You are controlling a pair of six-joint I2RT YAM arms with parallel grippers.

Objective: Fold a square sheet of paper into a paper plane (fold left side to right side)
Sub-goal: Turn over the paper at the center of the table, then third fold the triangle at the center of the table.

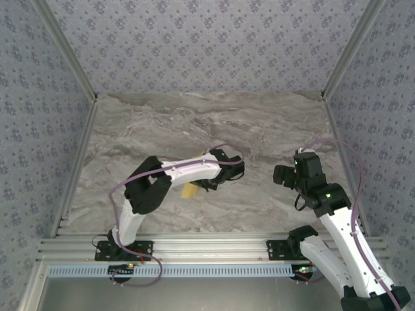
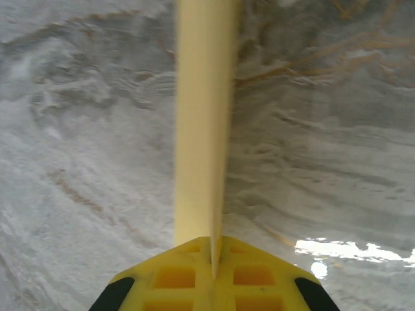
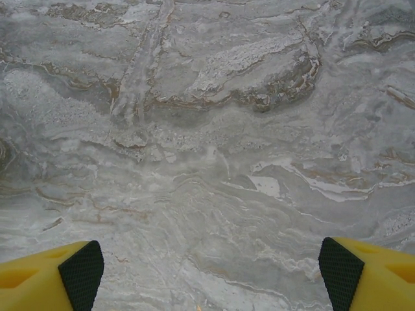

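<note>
The left claw [image 2: 213, 258] is pinching the folded yellow paper [image 2: 200, 129], its jaws pressed together on one end, so the paper is running straight out from the left claw looking like a narrow, creased strip above the marble tabletop [image 1: 259, 123]. Whether the far tip is touching the tabletop cannot be told, since that end is blurring out. From above, a bit of the paper is peeking out beside the left claw, under that arm's forearm. The right claw [image 3: 211, 275] is hanging spread wide and holding nothing, well apart to the right of the left claw, with bare marble beneath it. The folding is looking still under way at the left-to-right fold, with the slim shape suggesting a raised flap seen edge-on. The next move is likely calling for the left claw to open and let go of the flap.
</note>
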